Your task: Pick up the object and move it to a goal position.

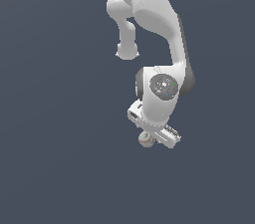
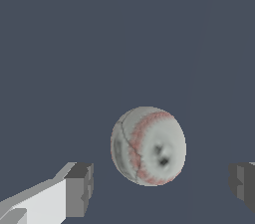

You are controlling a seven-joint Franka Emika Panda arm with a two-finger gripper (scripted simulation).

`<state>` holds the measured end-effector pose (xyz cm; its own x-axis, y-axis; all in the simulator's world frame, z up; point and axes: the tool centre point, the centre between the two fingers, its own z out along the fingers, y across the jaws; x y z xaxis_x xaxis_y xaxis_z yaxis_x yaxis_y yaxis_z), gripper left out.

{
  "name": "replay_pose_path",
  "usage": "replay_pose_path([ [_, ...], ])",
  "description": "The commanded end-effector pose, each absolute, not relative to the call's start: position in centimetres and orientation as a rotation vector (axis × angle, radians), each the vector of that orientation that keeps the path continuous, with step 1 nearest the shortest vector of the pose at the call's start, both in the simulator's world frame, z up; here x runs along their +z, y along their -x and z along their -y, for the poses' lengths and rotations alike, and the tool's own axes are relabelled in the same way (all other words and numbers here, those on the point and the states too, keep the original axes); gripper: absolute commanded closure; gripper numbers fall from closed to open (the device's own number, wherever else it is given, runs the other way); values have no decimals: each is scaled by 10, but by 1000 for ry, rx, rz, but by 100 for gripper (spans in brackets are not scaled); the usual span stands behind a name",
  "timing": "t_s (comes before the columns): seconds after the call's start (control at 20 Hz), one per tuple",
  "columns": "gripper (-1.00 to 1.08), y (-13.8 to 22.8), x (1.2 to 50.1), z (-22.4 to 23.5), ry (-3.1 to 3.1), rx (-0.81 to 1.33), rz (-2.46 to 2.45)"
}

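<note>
Gripper point(image 2: 159, 183) hanging spread wide, fingers flanking ball point(image 2: 148, 146), not touching. Ball point(image 1: 145, 139) sitting on desk point(image 1: 55, 168) under gripper point(image 1: 152, 138). Grasp not yet made; closing, lifting, carrying to goal remaining.

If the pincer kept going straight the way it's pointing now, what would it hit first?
Most likely the small off-white ball with red seams, which lies between the open pincer fingers in the wrist view. Its depth is unclear, so the pads may pass beside it.

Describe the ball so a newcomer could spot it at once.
Follow the white robot arm down to its tool. Just beneath sits the baseball, small, off-white and round. Its curved red stitching marks it out against the plain dark grey floor.
</note>
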<state>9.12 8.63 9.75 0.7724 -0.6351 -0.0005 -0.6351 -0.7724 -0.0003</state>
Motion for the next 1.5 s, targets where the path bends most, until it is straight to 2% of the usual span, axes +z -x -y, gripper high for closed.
replay_pose_path([
  [0.0,-92,-91,94,-86,2957,1,-1060],
  [0.45,-92,-90,53,-86,2955,0,-1066],
  [0.8,-92,-92,48,-86,2955,0,-1066],
  [0.85,108,-92,48,-86,2955,0,-1066],
  [1.45,108,-91,48,-87,2956,2,-1066],
])
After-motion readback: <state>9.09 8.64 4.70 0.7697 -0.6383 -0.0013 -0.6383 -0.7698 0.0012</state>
